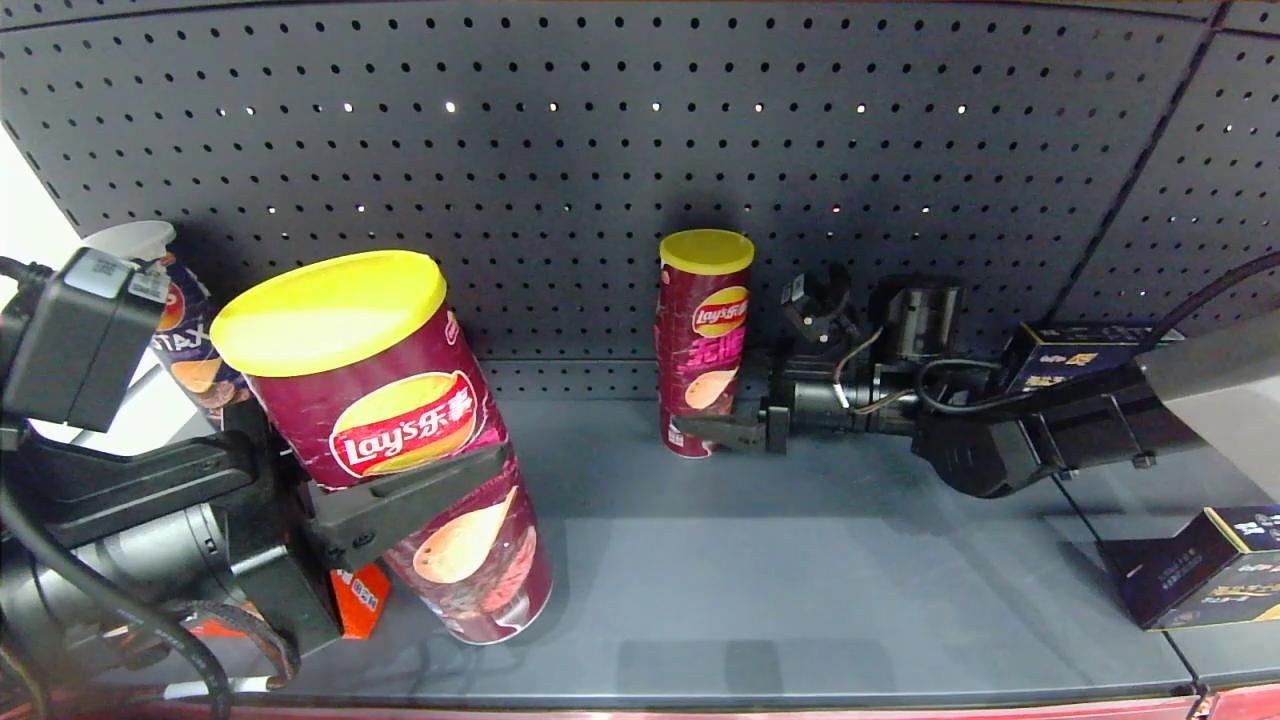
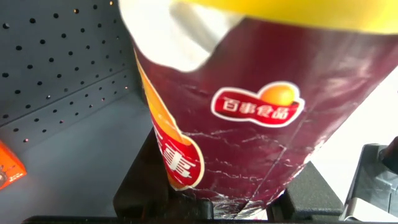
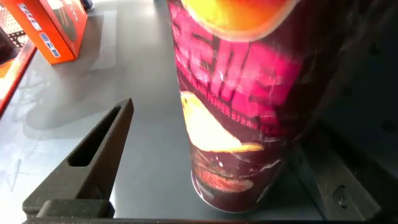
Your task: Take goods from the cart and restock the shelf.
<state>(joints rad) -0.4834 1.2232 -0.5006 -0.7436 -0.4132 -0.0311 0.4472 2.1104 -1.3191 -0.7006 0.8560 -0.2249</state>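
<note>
My left gripper (image 1: 400,475) is shut on a purple chip can with a yellow lid (image 1: 385,430), holding it tilted just above the left front of the grey shelf (image 1: 800,580). The left wrist view shows that can (image 2: 249,124) pinched between the dark fingers (image 2: 143,186). A second purple chip can (image 1: 703,340) stands upright near the shelf's back wall. My right gripper (image 1: 705,425) is open around its lower part. In the right wrist view one finger (image 3: 93,162) stands clear of this can (image 3: 236,124), with bare shelf between them.
An orange box (image 1: 360,597) lies on the shelf to the left of the held can. A white-lidded can (image 1: 175,320) stands at the far left back. Dark blue boxes (image 1: 1200,565) (image 1: 1070,355) sit at the right. A pegboard wall (image 1: 640,150) closes the back.
</note>
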